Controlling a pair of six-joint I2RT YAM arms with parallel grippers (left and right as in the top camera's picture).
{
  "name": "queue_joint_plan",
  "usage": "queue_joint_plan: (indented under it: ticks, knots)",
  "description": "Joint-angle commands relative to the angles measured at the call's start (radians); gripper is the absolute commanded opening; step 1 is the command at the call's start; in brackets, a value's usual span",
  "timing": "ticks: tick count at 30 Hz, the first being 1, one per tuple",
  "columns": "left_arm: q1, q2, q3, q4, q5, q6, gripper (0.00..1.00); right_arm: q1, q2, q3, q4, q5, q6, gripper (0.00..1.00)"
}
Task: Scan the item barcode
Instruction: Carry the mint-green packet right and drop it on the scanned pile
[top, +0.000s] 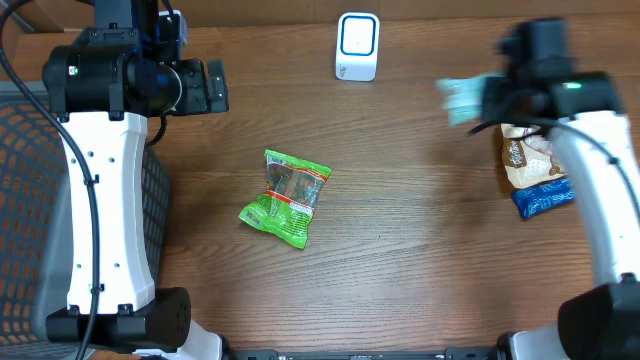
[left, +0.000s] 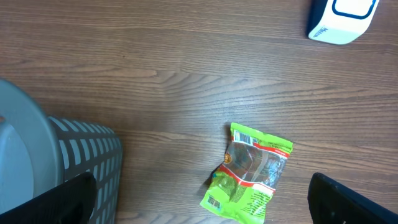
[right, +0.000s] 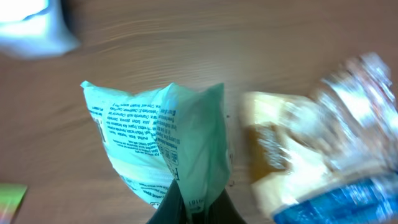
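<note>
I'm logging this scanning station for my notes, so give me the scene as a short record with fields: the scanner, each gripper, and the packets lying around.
scanner: white and blue, far side, centre
left gripper: open, empty, near the basket
right gripper: shut on pale green packet
centre: bright green packet, flat on the table
right side: tan packet and blue packet, touching

Overhead view straight down on whole table (top: 420, 260), left wrist view high, sharing green packet (left: 252, 174) and white scanner (left: 343, 18) with overhead, right wrist view close, facing down.
</note>
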Motion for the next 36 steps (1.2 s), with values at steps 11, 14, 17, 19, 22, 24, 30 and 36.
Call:
queue_joint_plan:
  ticks: [11,14,17,19,22,24,30,36]
  knots:
    - [0.005,-0.005,0.017,0.001,-0.010,0.019,1.00,-0.378,0.066,-0.221,0.227,-0.357,0.133,0.49]
    - [0.005,-0.005,0.017,0.001,-0.010,0.019,1.00,-0.380,0.063,-0.199,0.203,-0.363,0.132,0.58]
    - [0.005,-0.005,0.017,0.001,-0.010,0.019,1.00,-0.380,0.058,-0.153,0.161,-0.432,0.114,0.62]
    - [0.005,-0.005,0.017,0.001,-0.010,0.019,1.00,-0.373,0.055,-0.112,0.127,-0.517,0.085,0.65]
    - [0.005,-0.005,0.017,0.001,-0.010,0.019,1.00,-0.330,0.051,-0.062,0.100,-0.669,0.064,0.70]
    - [0.005,-0.005,0.017,0.001,-0.010,0.019,1.00,-0.275,0.051,-0.060,0.106,-0.738,0.064,0.79]
    - [0.005,-0.005,0.017,0.001,-0.010,0.019,1.00,-0.013,0.077,-0.061,0.147,-0.703,0.080,1.00]
    - [0.005,-0.005,0.017,0.001,-0.010,0.019,1.00,0.262,0.185,-0.061,0.214,-0.554,0.286,0.72]
